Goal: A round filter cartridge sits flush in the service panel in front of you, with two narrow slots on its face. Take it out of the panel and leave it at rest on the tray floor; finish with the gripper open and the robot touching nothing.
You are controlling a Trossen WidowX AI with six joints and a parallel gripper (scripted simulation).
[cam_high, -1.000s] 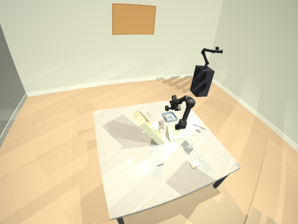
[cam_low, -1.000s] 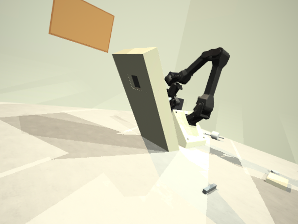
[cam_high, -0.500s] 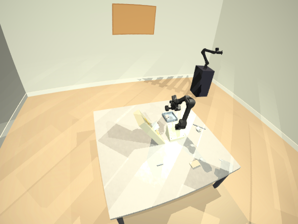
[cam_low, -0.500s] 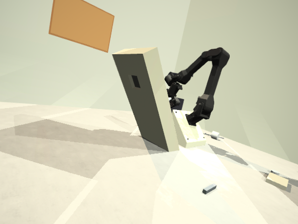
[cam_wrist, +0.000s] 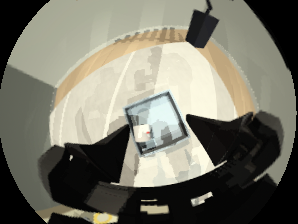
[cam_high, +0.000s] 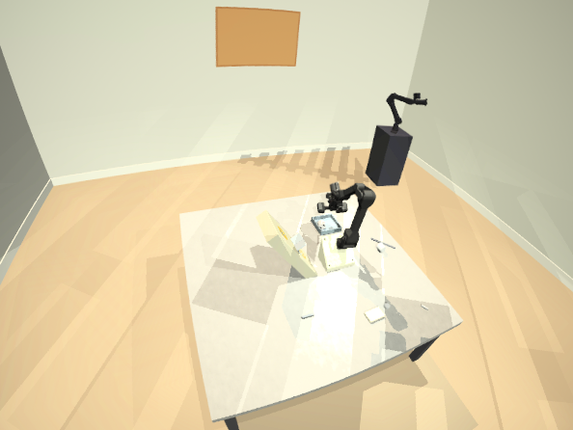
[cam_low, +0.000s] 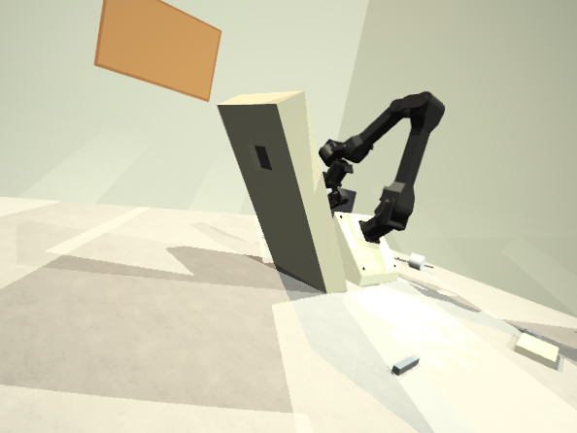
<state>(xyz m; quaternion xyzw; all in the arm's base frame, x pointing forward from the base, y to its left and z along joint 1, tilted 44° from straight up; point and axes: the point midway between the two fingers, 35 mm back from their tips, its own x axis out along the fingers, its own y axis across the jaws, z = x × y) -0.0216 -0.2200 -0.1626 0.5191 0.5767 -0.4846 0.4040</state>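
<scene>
The light blue tray (cam_high: 338,222) (cam_wrist: 181,115) stands on the table beyond the robot's base. A small whitish piece with a red mark, seemingly the cartridge (cam_wrist: 142,132), lies inside the tray near its left wall in the wrist view. Its slots cannot be made out. My gripper (cam_high: 332,208) (cam_wrist: 158,122) is open and empty, above the tray, with the fingers wide apart on either side of it in the wrist view. The pale yellow service panel (cam_high: 289,252) (cam_low: 272,204) leans beside the arm. In the exterior view it shows its back and hides the tray.
The arm stands on a cream base block (cam_high: 338,260) (cam_low: 378,278). A white cylinder (cam_high: 381,247) (cam_low: 417,261) with a rod lies beside it. A dark bar (cam_high: 307,316) (cam_low: 405,364) and a pale block (cam_high: 374,314) (cam_low: 537,349) lie towards the front. Another arm stands on a dark pedestal (cam_high: 389,156) behind.
</scene>
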